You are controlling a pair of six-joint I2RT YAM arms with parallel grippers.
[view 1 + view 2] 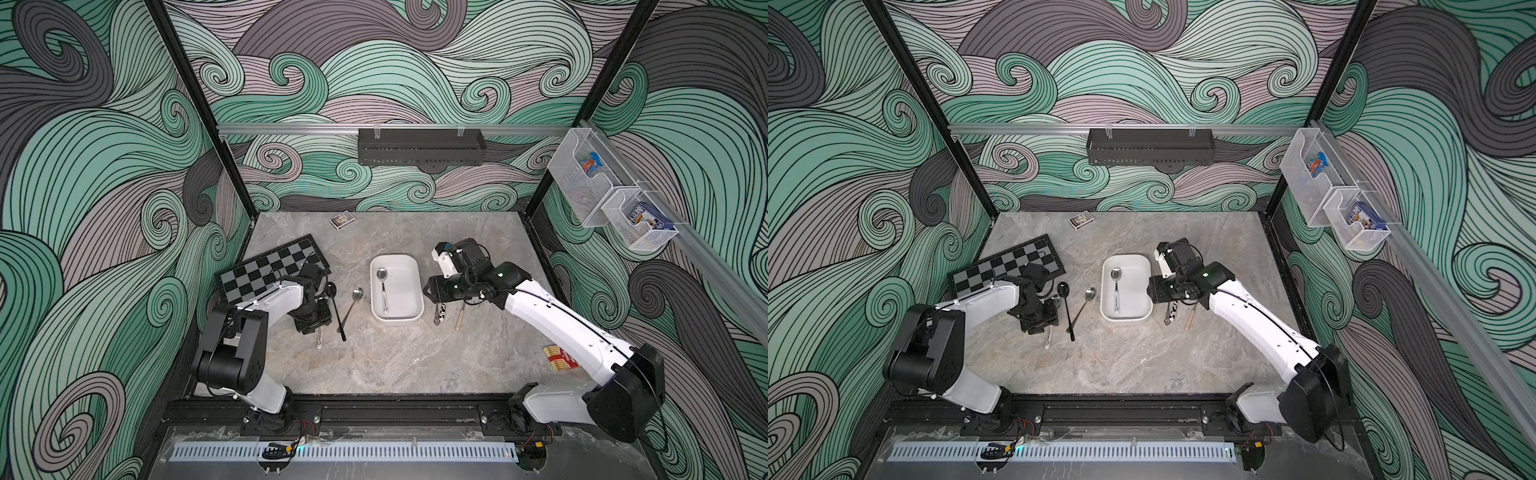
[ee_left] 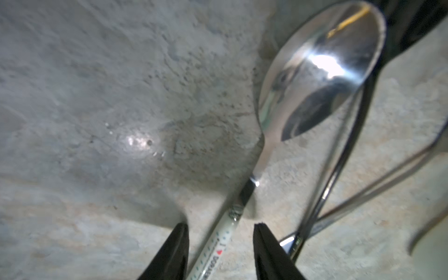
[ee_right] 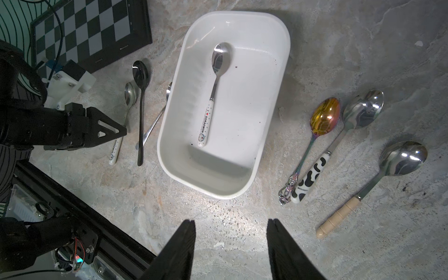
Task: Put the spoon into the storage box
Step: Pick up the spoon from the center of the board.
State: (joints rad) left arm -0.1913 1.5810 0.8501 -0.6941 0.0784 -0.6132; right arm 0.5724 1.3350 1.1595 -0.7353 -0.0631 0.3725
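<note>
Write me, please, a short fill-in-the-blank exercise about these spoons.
The shallow white plastic storage box holds ___ spoon.
The jaws of the left gripper straddle a steel spoon with a ___ handle.
The cow-patterned spoon lies between a gold-tinted spoon and a large steel spoon with a ___ handle.
Missing: one; white; wooden.

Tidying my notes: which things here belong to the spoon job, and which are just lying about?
Job: shallow white plastic storage box; white-handled steel spoon inside it; matching spoon between fingers of left gripper; glossy black spoon; plain steel spoon; gold-bowled spoon; cow-patterned spoon; wooden-handled spoon.
Lying about: checkered chessboard; small printed box; black perforated rack; white mesh baskets.
</note>
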